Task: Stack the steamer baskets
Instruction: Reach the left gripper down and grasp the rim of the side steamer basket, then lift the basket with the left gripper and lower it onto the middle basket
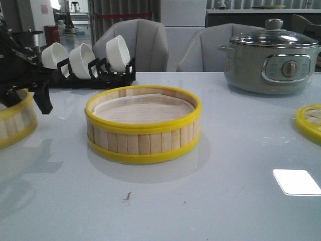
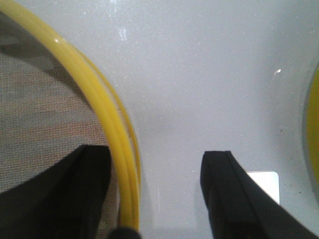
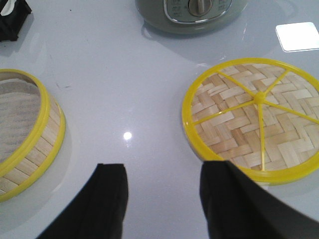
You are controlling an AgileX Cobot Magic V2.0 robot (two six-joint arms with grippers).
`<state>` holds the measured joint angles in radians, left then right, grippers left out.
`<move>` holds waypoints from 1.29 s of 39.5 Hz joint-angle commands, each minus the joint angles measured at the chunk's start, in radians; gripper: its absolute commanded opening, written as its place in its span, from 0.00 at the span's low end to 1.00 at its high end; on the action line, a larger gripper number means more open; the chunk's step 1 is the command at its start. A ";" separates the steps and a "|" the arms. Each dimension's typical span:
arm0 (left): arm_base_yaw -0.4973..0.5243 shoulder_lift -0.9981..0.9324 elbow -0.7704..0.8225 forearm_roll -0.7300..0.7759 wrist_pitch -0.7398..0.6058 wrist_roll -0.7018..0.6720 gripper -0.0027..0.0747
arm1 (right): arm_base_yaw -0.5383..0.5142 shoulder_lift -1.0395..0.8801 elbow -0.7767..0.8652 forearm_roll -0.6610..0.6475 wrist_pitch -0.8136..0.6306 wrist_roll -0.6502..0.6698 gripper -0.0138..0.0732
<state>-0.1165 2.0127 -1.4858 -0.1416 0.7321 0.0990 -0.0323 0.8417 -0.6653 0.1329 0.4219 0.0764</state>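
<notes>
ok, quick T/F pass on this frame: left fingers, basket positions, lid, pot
1. The left gripper has its fingers astride the rim of the left steamer basket, one inside, one outside. True.
2. The two baskets are already stacked. False: the centre steamer basket sits alone on the table, apart from the left one.
3. The woven lid lies flat on the table. True.
4. The right gripper holds the lid. False: it is open and holds nothing.
5. The electric pot has no lid. False: a glass lid is on it.
</notes>
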 commanded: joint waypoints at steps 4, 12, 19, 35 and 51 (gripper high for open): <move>0.001 -0.049 -0.033 0.009 -0.035 -0.014 0.51 | -0.001 -0.005 -0.034 0.002 -0.069 -0.002 0.67; 0.001 -0.052 -0.033 0.054 -0.023 -0.014 0.16 | -0.001 -0.005 -0.034 0.002 -0.069 -0.002 0.67; -0.005 -0.057 -0.087 0.051 0.020 -0.020 0.14 | -0.001 -0.005 -0.034 0.002 -0.069 -0.002 0.67; -0.209 -0.057 -0.388 0.040 0.228 -0.020 0.14 | -0.001 -0.005 -0.034 0.002 -0.070 -0.002 0.67; -0.547 -0.035 -0.451 0.043 0.223 -0.014 0.14 | -0.001 -0.005 -0.034 0.002 -0.070 -0.002 0.67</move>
<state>-0.6130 2.0286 -1.8997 -0.1050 1.0023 0.0814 -0.0323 0.8417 -0.6653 0.1329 0.4235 0.0764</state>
